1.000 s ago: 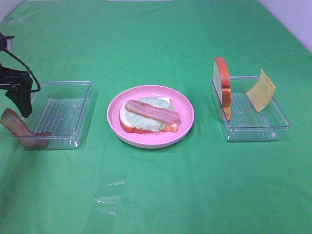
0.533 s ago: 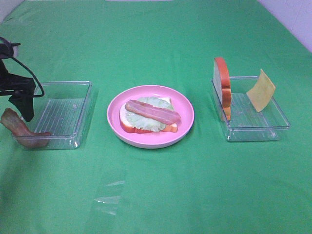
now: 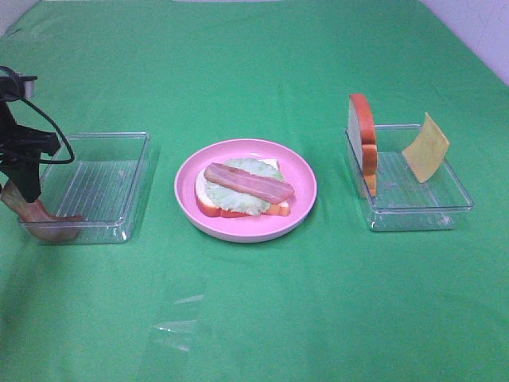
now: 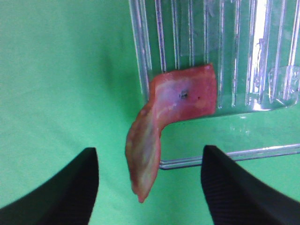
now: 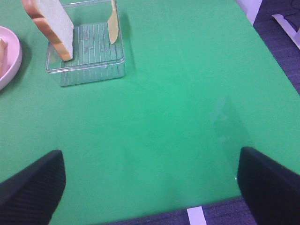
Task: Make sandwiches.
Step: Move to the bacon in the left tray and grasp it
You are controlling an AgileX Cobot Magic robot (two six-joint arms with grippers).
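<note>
Left hand (image 4: 150,161) lowered, bacon strip (image 4: 161,117) between fingers (image 4: 70,187)

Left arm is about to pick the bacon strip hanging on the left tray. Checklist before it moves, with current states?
1. The loose bacon strip sits between the fingers of the left gripper: ok.
2. Those fingers touch the strip: not ok, gaps on both sides.
3. The strip lies free of the left tray: not ok, draped over its corner.
4. The pink plate holds bread, lettuce and a first bacon strip: ok.
5. The right gripper is open, holding nothing: ok.
</note>
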